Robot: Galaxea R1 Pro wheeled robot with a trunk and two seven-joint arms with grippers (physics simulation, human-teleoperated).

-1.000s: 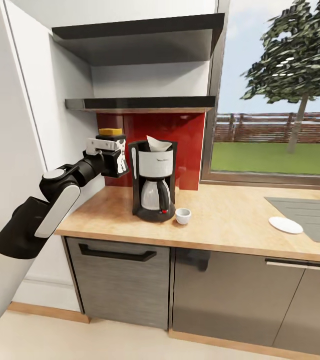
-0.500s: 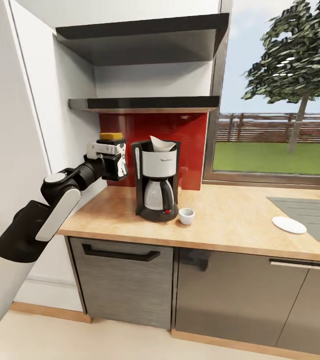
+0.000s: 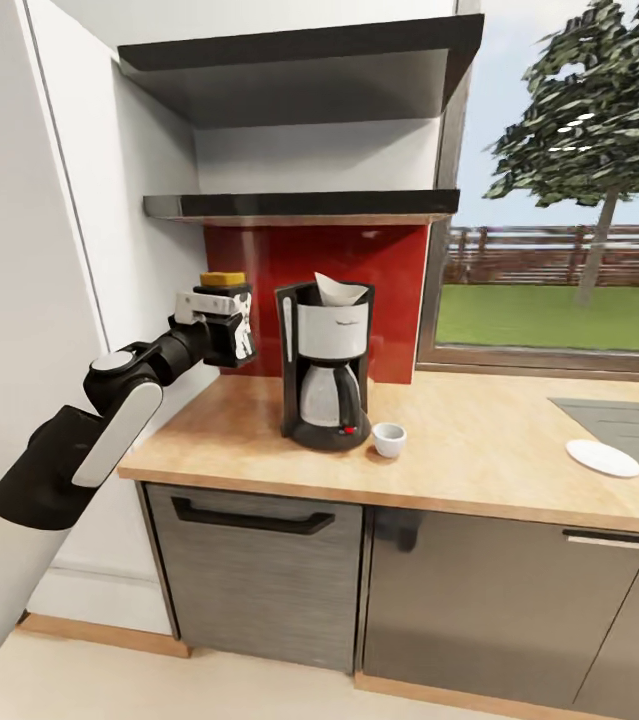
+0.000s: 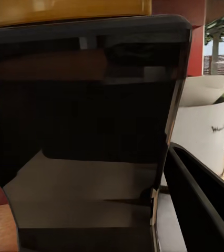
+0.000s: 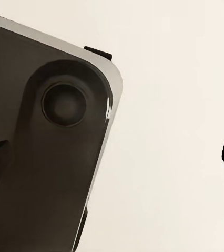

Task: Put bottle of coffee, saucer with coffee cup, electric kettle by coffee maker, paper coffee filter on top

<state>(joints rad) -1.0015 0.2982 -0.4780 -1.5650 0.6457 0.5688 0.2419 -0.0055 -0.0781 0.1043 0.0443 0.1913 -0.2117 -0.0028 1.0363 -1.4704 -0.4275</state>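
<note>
My left gripper [image 3: 231,322] is shut on the bottle of coffee [image 3: 221,279], a dark jar with a golden-brown lid, held in the air above the kitchen countertop [image 3: 459,450], left of the coffee maker [image 3: 326,365]. Close up in the left wrist view, the jar [image 4: 91,131] sits against one dark finger [image 4: 201,205]. The white paper coffee filter [image 3: 341,290] sits on top of the coffee maker. The small white coffee cup [image 3: 390,438] stands on the counter just right of the machine's base. The white saucer [image 3: 604,458] lies far to the right. The kitchen shelf [image 3: 299,206] hangs above.
A grey steel sink [image 3: 627,415] is set into the counter beside the saucer. A white wall panel [image 3: 59,250] stands close on my left arm's side. A red backsplash and a window lie behind the counter. The right wrist view has a dark robot part [image 5: 43,157] over pale floor.
The whole head view has shifted, so the counter things sit further right in the picture. My left gripper still holds the jar left of the coffee maker, at much the same height.
</note>
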